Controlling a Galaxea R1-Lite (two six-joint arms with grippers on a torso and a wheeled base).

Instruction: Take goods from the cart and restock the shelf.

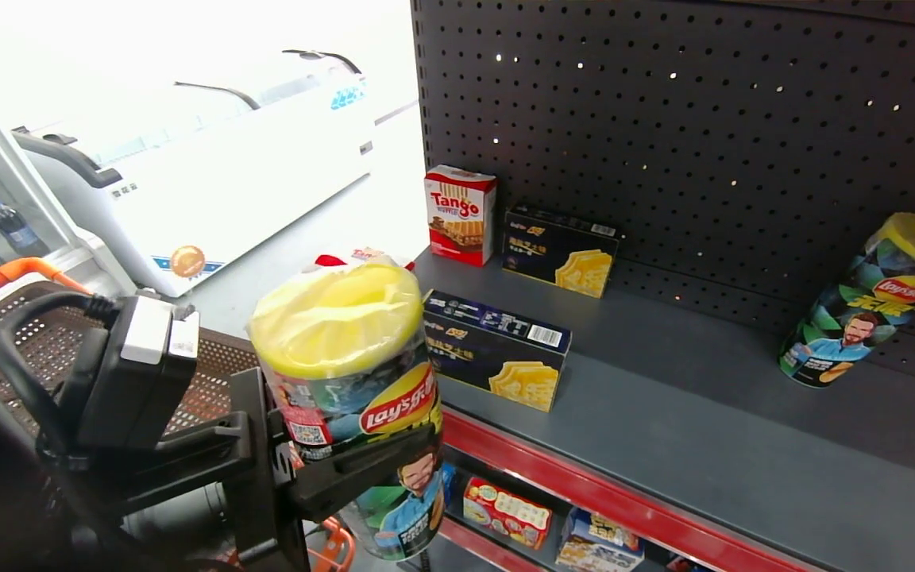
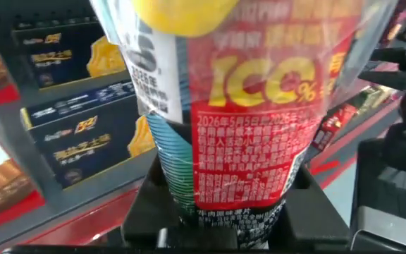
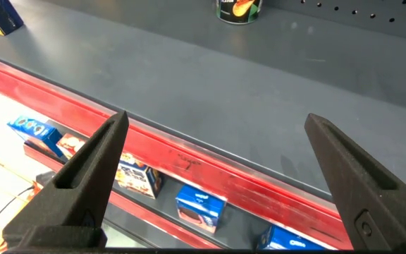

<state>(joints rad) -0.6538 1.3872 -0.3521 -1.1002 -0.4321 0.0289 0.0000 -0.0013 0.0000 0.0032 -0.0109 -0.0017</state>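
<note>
My left gripper (image 1: 344, 457) is shut on a tall chips can (image 1: 350, 373) with a yellow lid under clear plastic wrap. It holds the can upright just off the shelf's front left corner, beside a dark cracker box (image 1: 497, 348). In the left wrist view the can (image 2: 249, 113) stands between the jaws, with the dark boxes (image 2: 83, 137) behind it. My right gripper (image 3: 220, 176) is open, with nothing between its fingers, over the red front edge (image 3: 210, 152) of the grey shelf (image 1: 704, 413). The brown mesh cart (image 1: 36, 334) is at the lower left.
A second chips can (image 1: 874, 302) stands in front of the pegboard at the shelf's right. A red wafer box (image 1: 460, 213) and another dark box (image 1: 561, 250) stand at the back left. Bare shelf lies between them. Small packs (image 3: 199, 204) fill the lower shelf. A white freezer (image 1: 211, 159) stands behind.
</note>
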